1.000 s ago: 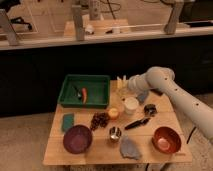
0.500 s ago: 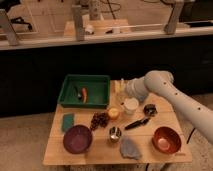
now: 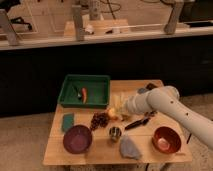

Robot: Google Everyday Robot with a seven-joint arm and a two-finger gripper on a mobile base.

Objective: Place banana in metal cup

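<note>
The metal cup (image 3: 115,133) is small and shiny and stands upright near the table's front middle, between the purple bowl and the grey cloth. My gripper (image 3: 119,110) is at the end of the white arm that reaches in from the right. It hangs well above the table's middle, just behind and a little right of the cup. The small pale-yellow shape at its tip is the gripper's own fingers, seen next to a round orange fruit (image 3: 112,113). I cannot tell whether the gripper holds the banana.
A green tray (image 3: 100,82) with a carrot (image 3: 84,93) stands at the back left. Dark grapes (image 3: 99,120), a green sponge (image 3: 68,121), a purple bowl (image 3: 77,138), a grey cloth (image 3: 130,148), an orange bowl (image 3: 166,140) and a black utensil (image 3: 138,122) lie on the wooden table (image 3: 95,157).
The arm has swung left toward the table's middle. It now covers the white cup that showed before. Nothing on the table has visibly moved.
</note>
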